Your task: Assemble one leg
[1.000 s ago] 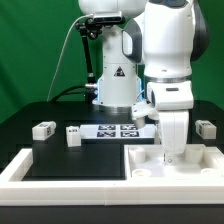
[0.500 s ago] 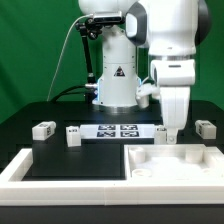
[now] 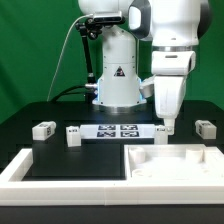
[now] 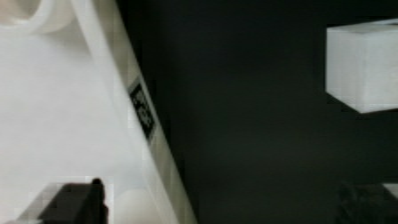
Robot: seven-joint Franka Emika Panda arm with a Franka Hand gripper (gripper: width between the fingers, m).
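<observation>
Several small white legs lie on the black table in the exterior view: two at the left (image 3: 42,129) (image 3: 72,135), one at the right (image 3: 205,128), and one (image 3: 159,134) just behind the large white panel (image 3: 178,163). My gripper (image 3: 168,126) hangs over the panel's back edge, next to that last leg. In the wrist view my gripper (image 4: 217,200) is open and empty. One dark finger (image 4: 71,200) is over the white panel (image 4: 54,120), the other (image 4: 365,196) over black table. A white leg block (image 4: 366,66) lies apart, beyond the fingers.
The marker board (image 3: 118,130) lies flat in front of the robot base. A white raised frame (image 3: 50,168) runs along the table's front to the exterior view's left of the panel. A tag (image 4: 146,108) shows on the panel's edge.
My gripper has risen from down at the panel's surface to above its back edge. It holds nothing. The legs and the panel have not moved.
</observation>
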